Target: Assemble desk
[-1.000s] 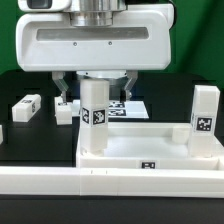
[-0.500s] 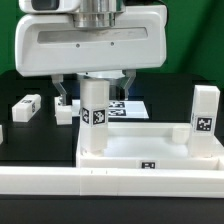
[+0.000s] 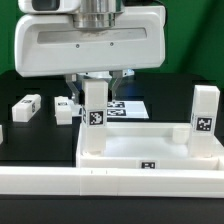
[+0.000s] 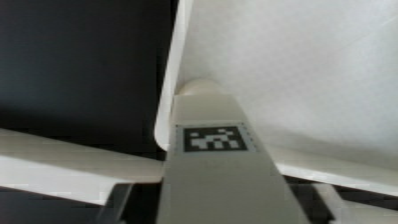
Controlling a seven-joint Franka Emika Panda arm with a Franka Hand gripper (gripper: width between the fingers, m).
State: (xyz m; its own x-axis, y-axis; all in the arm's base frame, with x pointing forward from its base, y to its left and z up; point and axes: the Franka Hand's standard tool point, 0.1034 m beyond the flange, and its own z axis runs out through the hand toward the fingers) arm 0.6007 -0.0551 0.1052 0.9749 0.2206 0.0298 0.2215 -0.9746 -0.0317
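Since a second ago the gripper has narrowed its fingers onto the upright leg, which it now clasps at the desk top's corner on the exterior view's left. A second leg stands at the right corner. By my judgement, two loose legs on the table remain.

The desk top lies in front, with one leg upright at its corner on the exterior view's left and another leg upright at the right corner. Two loose legs lie on the table behind to the left; the marker board lies behind the top
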